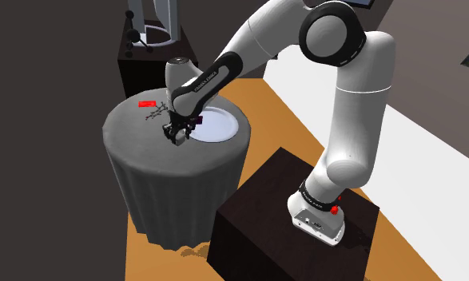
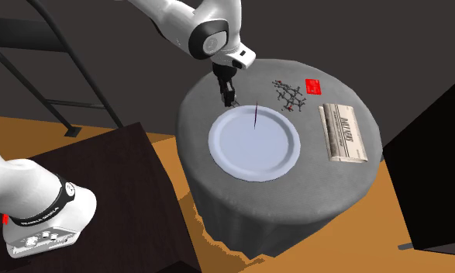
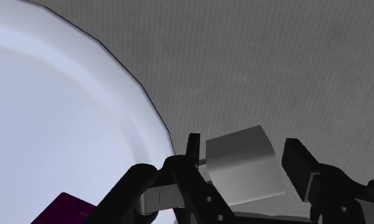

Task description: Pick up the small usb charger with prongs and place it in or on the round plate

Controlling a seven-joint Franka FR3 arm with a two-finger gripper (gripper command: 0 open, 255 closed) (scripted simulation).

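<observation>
The gripper (image 1: 177, 134) is down at the tabletop (image 1: 137, 140), right at the rim of the round plate (image 1: 232, 126) on the shoulder view's left.

The wrist view has the answer on the grip. The fingers (image 3: 193, 153) stand either side of the small usb charger (image 3: 243, 165), a plain grey block, and gaps show between them and its flanks, so not yet clamped on it by the look of things. A pale bar (image 3: 160, 197) juts from the block toward the plate (image 3: 51, 114), likely a prong.

So the grasp is not done yet. What is left is closing on the charger, the lift, the carry over the rim and the release, because the charger sits over grey tabletop (image 3: 274, 63), just beside the plate and not on it. It is not yet clear of the cloth.

The second exterior view gives the layout instead. The gripper (image 2: 230, 98) sits at the plate's (image 2: 218, 147) rim. Across the tabletop (image 2: 349, 174) lie a dark wiry object (image 2: 290, 95), a red card (image 2: 314, 86) and a printed flat pack (image 2: 343, 133), all well apart from the fingers. The charger is too small to make out there.

The shoulder view adds the arm's long reach from the stand (image 1: 248, 215).
</observation>
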